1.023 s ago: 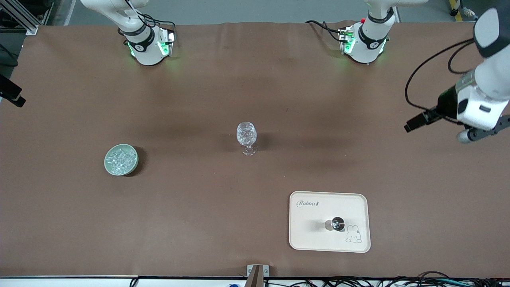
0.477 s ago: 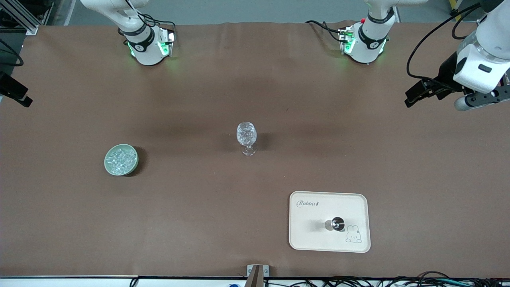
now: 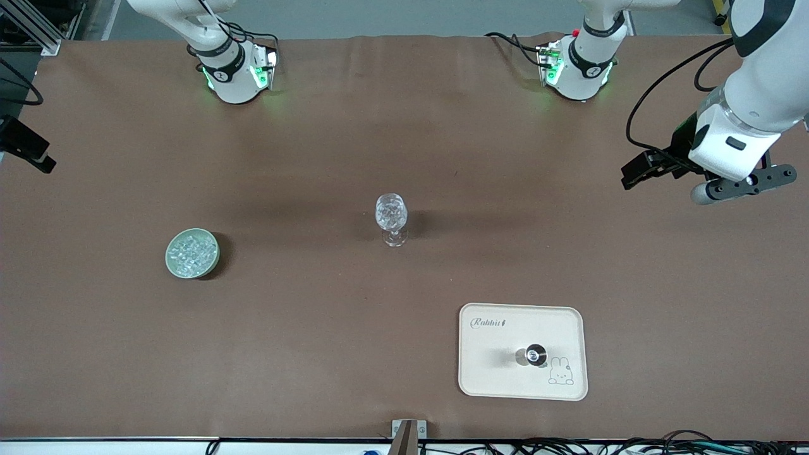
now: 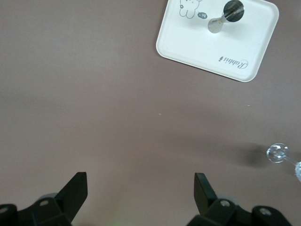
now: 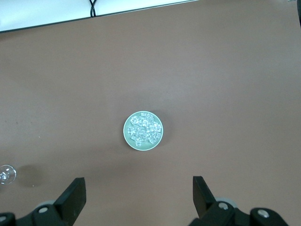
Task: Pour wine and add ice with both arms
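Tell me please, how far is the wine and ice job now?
Nothing looks done: goblet holds no wine, ice sits in its green bowl, small metal cup stands on the tray. Left gripper and right gripper are open, empty. Everything remains.

Brown table [image 3: 316,354], green bowl [image 3: 169,260] of ice [image 3: 191,253], clear goblet [image 3: 391,217] mid-table, cream tray [image 3: 493,373] nearer the camera.

You are looking at a robotics lab bench, not a home or a bar. Two white arms [image 3: 594,57] are bolted at their bases onto a table [image 3: 316,354] covered in plain brown sheet, green status lights glow at each base, loose cables [image 3: 632,445] trail along the table's edge, and aluminium framing [image 3: 31,25] stands at one corner.
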{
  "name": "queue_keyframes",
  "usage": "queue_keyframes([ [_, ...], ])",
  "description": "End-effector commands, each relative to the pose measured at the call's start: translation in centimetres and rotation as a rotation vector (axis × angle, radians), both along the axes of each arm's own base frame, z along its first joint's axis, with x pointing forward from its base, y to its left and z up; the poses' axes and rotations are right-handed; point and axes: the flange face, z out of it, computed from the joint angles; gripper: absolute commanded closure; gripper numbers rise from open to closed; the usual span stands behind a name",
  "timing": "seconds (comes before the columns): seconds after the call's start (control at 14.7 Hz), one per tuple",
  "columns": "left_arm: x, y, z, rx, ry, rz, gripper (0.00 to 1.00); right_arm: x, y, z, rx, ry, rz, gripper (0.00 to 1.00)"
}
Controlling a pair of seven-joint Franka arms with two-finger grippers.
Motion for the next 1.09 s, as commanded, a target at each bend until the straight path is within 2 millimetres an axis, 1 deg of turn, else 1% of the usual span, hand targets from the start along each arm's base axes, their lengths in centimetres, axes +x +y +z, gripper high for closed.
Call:
queue_keyframes([
  [0.0, 0.4, 0.7, 0.4, 0.050, -0.046, -0.075, 0.02, -0.4, 0.1, -0.1, 0.022, -0.008, 0.003, 0.00],
  [0.07, 0.5, 0.9, 0.3, 0.047, -0.067, -0.108, 0.00, -0.4, 0.0, -0.1, 0.022, -0.008, -0.001, 0.00],
  [0.14, 0.6, 2.1, 0.4, 0.049, -0.073, -0.143, 0.00, -0.4, -0.2, -0.1, 0.022, -0.008, -0.004, 0.00],
  [0.2, 0.6, 2.3, 0.5, 0.050, -0.074, -0.189, 0.00, -0.4, -0.4, -0.1, 0.022, -0.006, -0.007, 0.00],
  [0.27, 0.6, 2.9, 0.6, 0.049, -0.077, -0.206, 0.00, -0.4, -0.9, -0.1, 0.022, -0.006, -0.016, 0.00],
  [0.41, 0.2, 3.3, 0.5, 0.049, -0.067, -0.215, 0.00, -0.4, -0.3, -0.1, 0.021, -0.008, -0.007, 0.00],
  [0.55, 0.2, 4.4, -0.1, 0.041, -0.051, -0.230, 0.00, -0.4, -0.7, -0.1, 0.021, -0.006, -0.013, 0.00],
  [0.61, 0.2, 5.5, 0.0, 0.038, -0.052, -0.250, 0.00, -0.4, -0.8, -0.1, 0.021, -0.006, -0.014, 0.00],
  [0.68, 0.2, 5.7, -0.1, 0.037, -0.047, -0.266, 0.00, -0.5, -0.8, -0.1, 0.021, -0.006, -0.014, 0.00],
  [0.82, 0.2, 5.5, -0.5, 0.037, -0.040, -0.225, 0.00, -0.4, -0.6, -0.1, 0.021, -0.006, -0.011, 0.00],
  [0.89, 0.2, 4.8, -0.9, 0.041, -0.035, -0.198, 0.00, -0.4, -0.5, -0.1, 0.021, -0.006, -0.010, 0.00],
  [0.95, 0.2, 3.4, -1.0, 0.039, -0.039, -0.199, 0.00, -0.4, -0.3, -0.1, 0.021, -0.006, -0.007, 0.00],
  [1.02, 0.3, 3.3, -1.2, 0.041, -0.041, -0.189, 0.00, -0.4, -0.3, -0.1, 0.021, -0.006, -0.007, 0.00],
])
